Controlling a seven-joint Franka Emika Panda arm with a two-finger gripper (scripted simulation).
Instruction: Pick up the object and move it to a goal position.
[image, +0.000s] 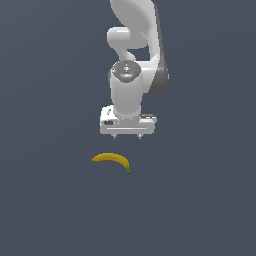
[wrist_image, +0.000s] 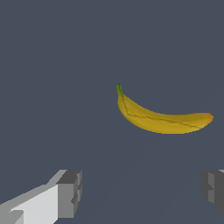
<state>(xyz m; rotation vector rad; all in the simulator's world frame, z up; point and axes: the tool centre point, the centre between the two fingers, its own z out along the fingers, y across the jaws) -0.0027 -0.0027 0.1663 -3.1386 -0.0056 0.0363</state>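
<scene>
A small curved yellow banana (image: 113, 159) with a dark green stem tip lies flat on the dark grey surface, its stem toward the exterior view's right. It also shows in the wrist view (wrist_image: 159, 119). My gripper (image: 127, 135) hangs above the surface, behind the banana and slightly to the exterior view's right of it. Its jaws stand wide apart and hold nothing. In the wrist view the gripper (wrist_image: 142, 190) shows two grey fingertips (wrist_image: 70, 192) far apart, with the banana beyond the gap between them, not touching either one.
The white arm (image: 132, 60) rises behind the gripper at the top of the exterior view. The dark grey surface (image: 50, 200) spreads flat all around the banana.
</scene>
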